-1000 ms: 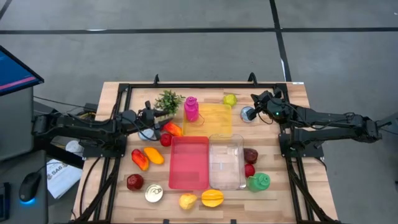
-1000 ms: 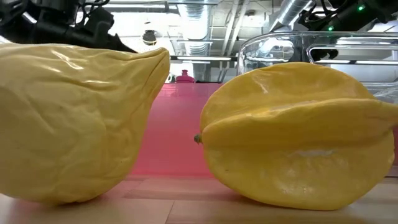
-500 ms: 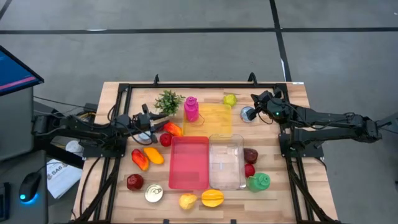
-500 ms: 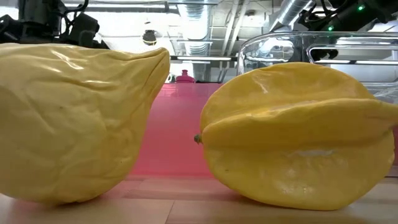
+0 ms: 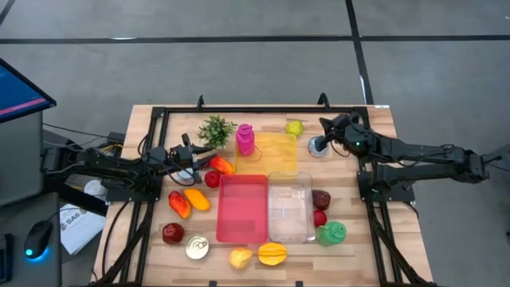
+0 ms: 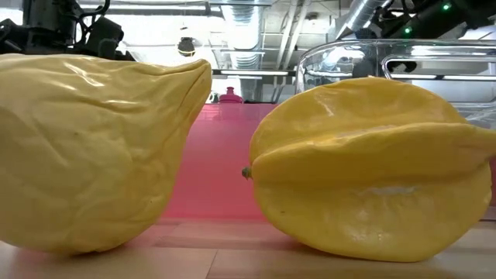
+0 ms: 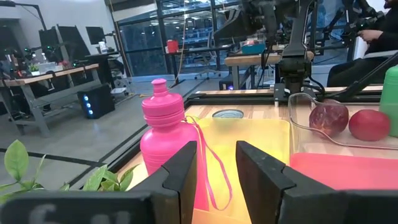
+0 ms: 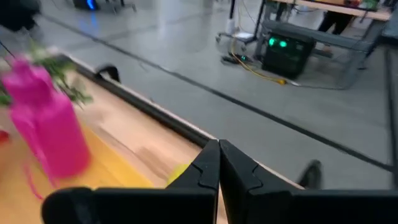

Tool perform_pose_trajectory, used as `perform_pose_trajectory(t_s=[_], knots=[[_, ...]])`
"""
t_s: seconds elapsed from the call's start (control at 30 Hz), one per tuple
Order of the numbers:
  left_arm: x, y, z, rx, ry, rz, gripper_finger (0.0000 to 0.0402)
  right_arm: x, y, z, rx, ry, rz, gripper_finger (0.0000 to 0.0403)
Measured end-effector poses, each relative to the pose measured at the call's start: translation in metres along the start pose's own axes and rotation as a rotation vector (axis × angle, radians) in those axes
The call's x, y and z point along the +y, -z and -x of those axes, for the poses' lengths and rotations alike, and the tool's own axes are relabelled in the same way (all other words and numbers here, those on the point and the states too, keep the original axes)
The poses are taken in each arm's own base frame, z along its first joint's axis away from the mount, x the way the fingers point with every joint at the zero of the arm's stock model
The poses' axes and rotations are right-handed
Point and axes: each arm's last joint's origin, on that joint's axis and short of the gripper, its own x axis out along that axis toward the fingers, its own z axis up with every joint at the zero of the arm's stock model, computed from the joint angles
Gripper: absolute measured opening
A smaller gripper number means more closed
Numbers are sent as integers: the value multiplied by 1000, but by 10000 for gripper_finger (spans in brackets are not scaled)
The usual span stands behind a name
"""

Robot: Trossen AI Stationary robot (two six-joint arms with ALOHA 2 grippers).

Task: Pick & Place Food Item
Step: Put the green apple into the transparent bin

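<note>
On the left of the wooden table (image 5: 143, 239) we see the left gripper (image 5: 191, 154) held well above it, just beside the small green plant (image 5: 215, 128) and near an orange-red fruit (image 5: 221, 166) and a small red fruit (image 5: 212, 178). Its wrist view shows its two fingers (image 7: 180, 171) standing a little apart with nothing between them, so we read it as empty. Below it lie a red pepper (image 5: 178, 204), an orange fruit (image 5: 197, 198), a dark red apple (image 5: 173, 233) and a round tin (image 5: 197, 248).

Moving toward the middle, we find a pink bottle (image 5: 245, 139) standing at the edge of a yellow tray (image 5: 279, 151), with a pink tray (image 5: 243, 209) and a clear tub (image 5: 290, 207) side by side nearer the front. At the front edge sit a yellow pear (image 5: 240, 257) and a yellow star fruit (image 5: 272, 253); in the low view these two fill most of the picture.

Further right we see a yellow-green fruit (image 5: 295, 127) near the back rail and a small metal cup (image 5: 318, 147). The right gripper (image 5: 328, 127) hovers near the cup, above the table, its fingers (image 8: 208, 168) pressed together and holding nothing. Two dark red fruits (image 5: 320, 199) and a green bottle (image 5: 332, 233) lie to the right of the clear tub.
</note>
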Motion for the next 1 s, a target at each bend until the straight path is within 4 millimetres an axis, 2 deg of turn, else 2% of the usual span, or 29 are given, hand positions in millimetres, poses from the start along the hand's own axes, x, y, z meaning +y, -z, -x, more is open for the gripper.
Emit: perform_pose_trajectory(t_s=[0.13, 0.3, 0.83, 1.0], knots=[[0, 0, 0, 0, 0, 0, 99, 1, -4, -7, -23, -19, -78, 0], [0, 0, 0, 0, -1, 0, 99, 0, -8, -19, 62, -22, -168, 0], [0, 0, 0, 1, -1, 3, 99, 17, -54, -68, 244, 41, -132, 0], [0, 0, 0, 1, -1, 4, 99, 17, -65, -83, 353, 13, -206, 0]])
